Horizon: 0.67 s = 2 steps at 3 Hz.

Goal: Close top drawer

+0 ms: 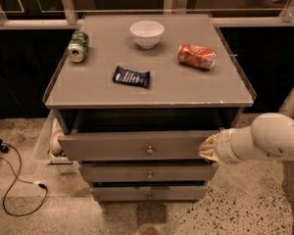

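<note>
Top drawer [132,145]: uppermost of three in the grey cabinet [88,89]. It stands partly out, with a dark gap between its front and the cabinet's top edge. Its long axis runs left to right across the view. The flat front faces the camera, with the small knob [149,151] at centre.

Gripper [208,148]: at the right end of the drawer front and against its face (contact appears made). Whether it is apart or together cannot be told. The white arm [264,141] enters from the right and is cut off by the picture's edge.

Hidden or unclear: the drawer's interior is in shadow, and no contents can be made out. A pale object [55,142] at the cabinet's left side is partly hidden and cannot be identified.

On the cabinet top: a white bowl [147,33], a green can [78,46] and an orange can [196,57] (both lying on their sides), and a dark packet [131,76].
</note>
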Motion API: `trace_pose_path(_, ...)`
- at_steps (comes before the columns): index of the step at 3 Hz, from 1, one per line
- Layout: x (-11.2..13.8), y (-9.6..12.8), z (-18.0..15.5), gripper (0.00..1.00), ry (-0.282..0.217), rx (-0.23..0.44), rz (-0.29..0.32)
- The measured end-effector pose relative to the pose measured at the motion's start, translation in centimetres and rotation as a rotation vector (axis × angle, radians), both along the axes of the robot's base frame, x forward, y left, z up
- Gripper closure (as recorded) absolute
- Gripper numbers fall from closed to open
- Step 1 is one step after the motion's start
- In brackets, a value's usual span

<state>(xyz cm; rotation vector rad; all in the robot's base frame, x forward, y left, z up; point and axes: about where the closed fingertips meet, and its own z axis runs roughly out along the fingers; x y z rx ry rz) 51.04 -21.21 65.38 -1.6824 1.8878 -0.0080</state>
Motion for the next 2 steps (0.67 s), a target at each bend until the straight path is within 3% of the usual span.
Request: trace_pose_path(2,0.0,0.0,0.0,0.35,0.0,0.0,0.0)
